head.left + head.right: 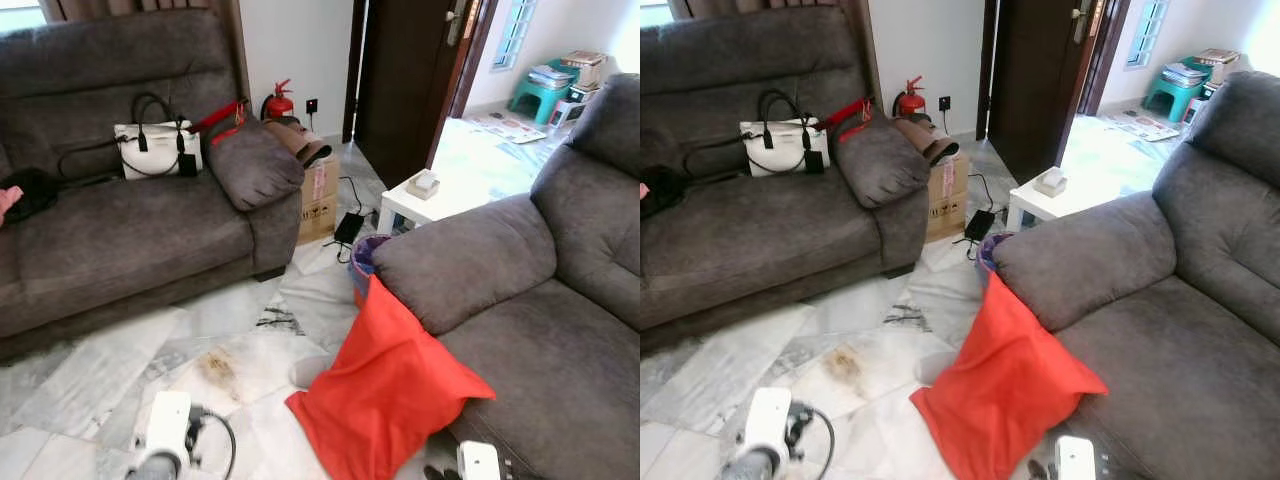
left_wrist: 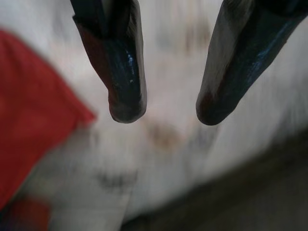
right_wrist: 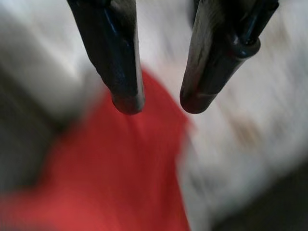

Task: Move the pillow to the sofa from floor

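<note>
The left gripper point(image 2: 163, 115) hangs with its jaws parted by a moderate gap and nothing between them, over pale marble floor point(image 2: 168, 159), with a red corner of the pillow point(image 2: 33, 110) off to one side. The right gripper point(image 3: 156, 106) also has its jaws apart and empty, poised above the pillow's red cloth; that view is blurred. In the head views the red pillow point(image 1: 385, 390) stands tilted on the floor at about 5 o'clock, leaning against the front of the near grey sofa point(image 1: 540, 320) just below its armrest. Both wrist housings sit low at 6 o'clock, either side of the pillow. A second grey sofa point(image 1: 110, 240) at 10 o'clock carries a white handbag point(image 1: 155, 148). At 12 o'clock are a cardboard box point(image 1: 320, 200) and a red fire extinguisher point(image 1: 280, 100); a small white desk point(image 1: 425, 205) stands at 1 o'clock.
</note>
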